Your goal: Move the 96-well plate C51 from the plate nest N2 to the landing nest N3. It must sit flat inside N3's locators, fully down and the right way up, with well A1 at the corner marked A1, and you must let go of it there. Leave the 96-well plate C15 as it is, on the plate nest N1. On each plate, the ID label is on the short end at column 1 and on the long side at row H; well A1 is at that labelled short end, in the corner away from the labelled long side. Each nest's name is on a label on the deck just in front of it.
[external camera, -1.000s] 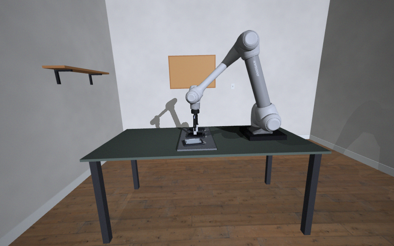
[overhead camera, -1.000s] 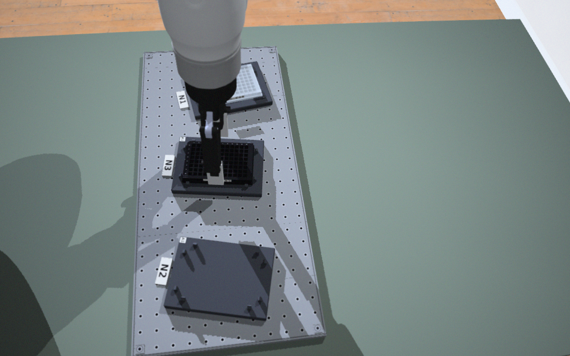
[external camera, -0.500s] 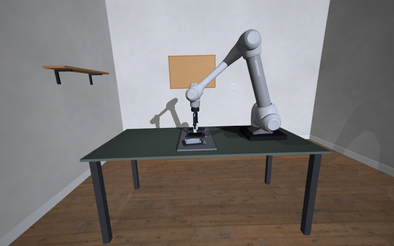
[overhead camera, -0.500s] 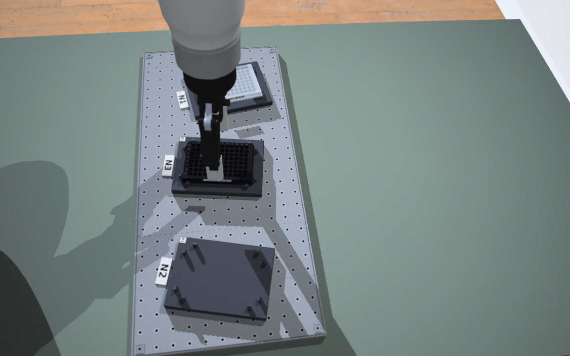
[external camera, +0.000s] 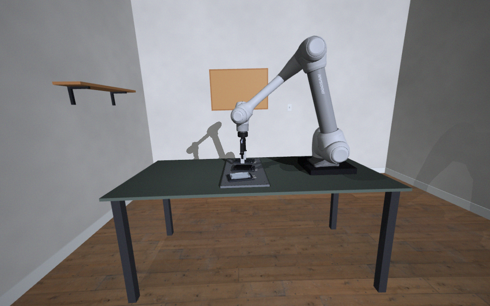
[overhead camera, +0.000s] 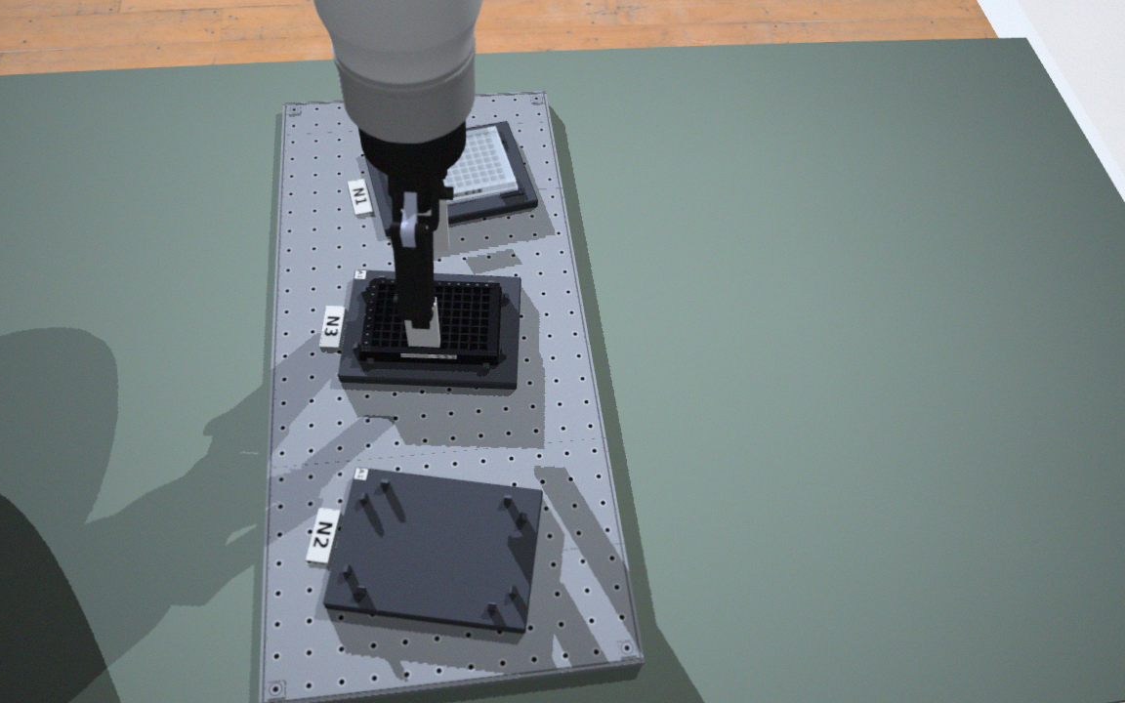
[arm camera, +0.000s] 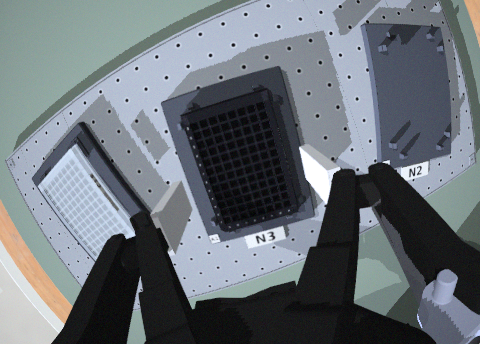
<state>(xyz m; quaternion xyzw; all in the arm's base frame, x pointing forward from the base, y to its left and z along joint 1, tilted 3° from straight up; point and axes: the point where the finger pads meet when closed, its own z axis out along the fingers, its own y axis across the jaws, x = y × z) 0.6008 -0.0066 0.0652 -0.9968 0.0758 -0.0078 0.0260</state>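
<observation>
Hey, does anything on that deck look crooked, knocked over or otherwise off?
Nothing stands out. The black plate sits square in nest N3, the white plate is on N1, and the open gripper hangs above, holding nothing.

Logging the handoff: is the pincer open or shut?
Open: the pincer hangs above the black plate in N3, fingers apart, gripping nothing.

On the counter (overhead camera: 812, 350), a perforated deck (overhead camera: 304, 419) is carrying three nests in a row: N1 (overhead camera: 514, 199) holding plate C15 (overhead camera: 483, 161), N3 (overhead camera: 356, 371) in the middle holding plate C51 (overhead camera: 471, 318), then N2 (overhead camera: 436, 542).
</observation>
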